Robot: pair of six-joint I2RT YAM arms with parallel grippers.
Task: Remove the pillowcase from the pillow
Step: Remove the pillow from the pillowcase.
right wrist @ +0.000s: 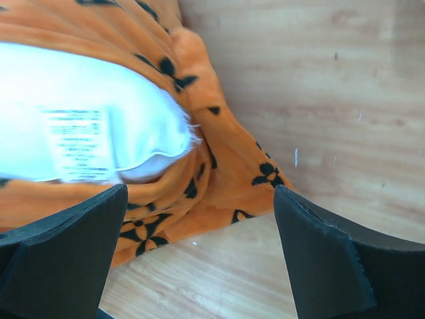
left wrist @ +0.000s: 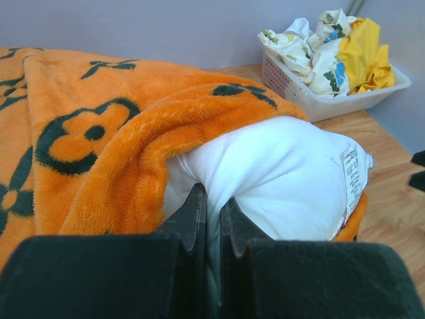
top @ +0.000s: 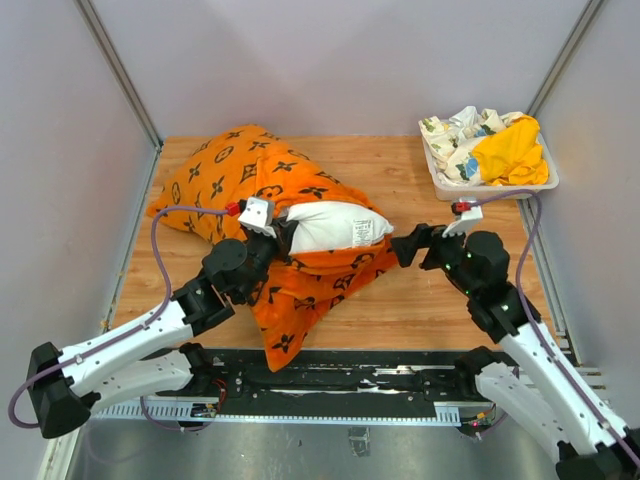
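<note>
1. The pillowcase [top: 225, 170] lies bunched over the left half of the bench [top: 440, 290], its mouth facing the middle, and it covers most of the pillow.
2. The pillow [top: 335, 228] pokes its white, labelled end out of that mouth, toward the right edge.
3. The left fingers [left wrist: 194, 212] are clenched, seemingly pinching a fold of pillow just under the orange hem.
4. The right fingers [right wrist: 73, 232] are spread wide and empty, just beside the case's lower flap.
5. Risks: so thin a pinch may slip off the puffy pillow. If the right fingers close on case and pillow together, both would drag as one.

Left hand [left wrist: 212, 199] pinched shut; right hand [right wrist: 199, 193] spread wide.
</note>
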